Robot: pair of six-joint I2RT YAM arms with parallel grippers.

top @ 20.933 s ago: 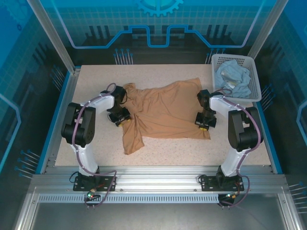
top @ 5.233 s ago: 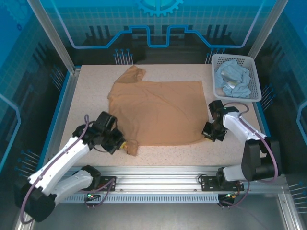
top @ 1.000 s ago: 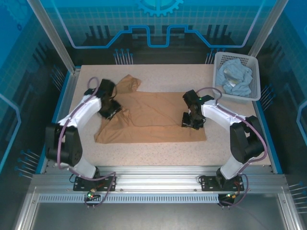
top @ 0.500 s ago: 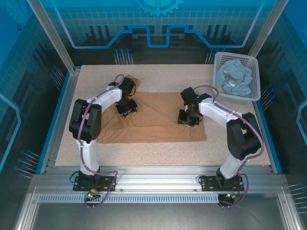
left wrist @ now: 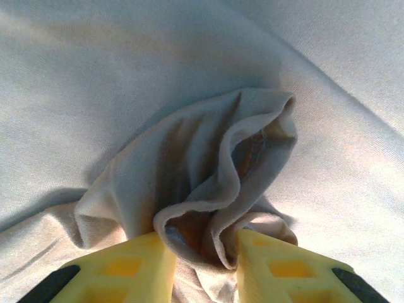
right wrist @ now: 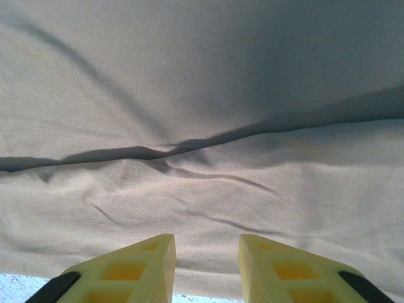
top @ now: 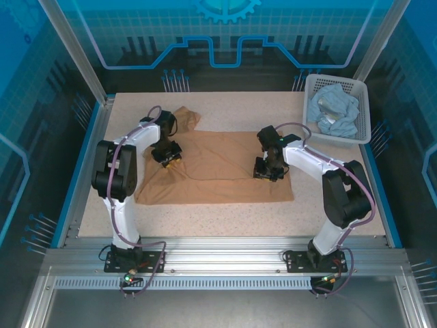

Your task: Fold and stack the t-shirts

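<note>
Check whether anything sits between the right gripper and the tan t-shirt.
Nothing visible does. The right gripper is open directly above the tan t-shirt, with only bare cloth beneath its fingers. The basket stands apart at the table's far right corner.

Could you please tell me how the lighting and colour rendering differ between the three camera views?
Top view: even light, and the shirt reads caramel brown. Left wrist view: the same cloth looks washed-out grey, with deep shadow inside the bunch above the left claw. Right wrist view: equally pale, soft shadow lines along the creases, dimmer toward the top.
</note>
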